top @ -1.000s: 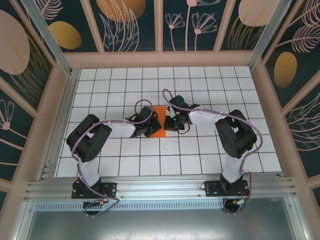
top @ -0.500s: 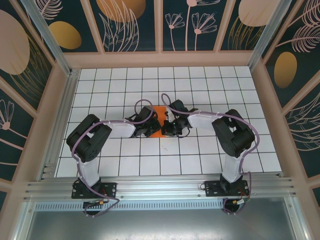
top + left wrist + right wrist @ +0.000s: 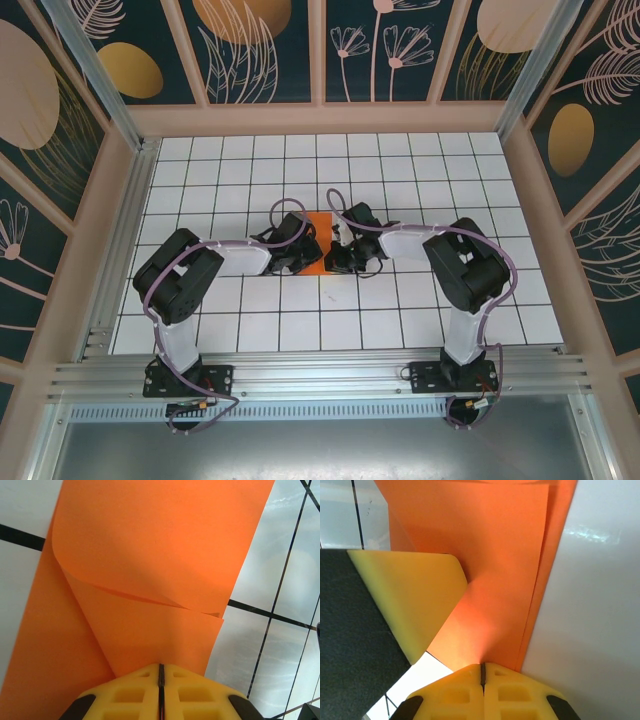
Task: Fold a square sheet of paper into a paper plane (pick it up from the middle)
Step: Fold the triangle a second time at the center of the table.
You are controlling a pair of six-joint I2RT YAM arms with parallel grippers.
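Left end effector (image 3: 160, 666) and right end effector (image 3: 482, 666), both closed, touch the creased thin orange paper sheet (image 3: 150, 555); uneven drag may skew folds.

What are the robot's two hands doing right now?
Left hand: closed, pinching a flap of the orange paper.
Right hand: closed, tips against the paper; a grip cannot be told.

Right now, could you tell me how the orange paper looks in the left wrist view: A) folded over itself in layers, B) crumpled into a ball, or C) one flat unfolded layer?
A: the square sheet of paper shows an upper flap whose curved edge lies across a lower orange layer, just ahead of the shut left gripper.
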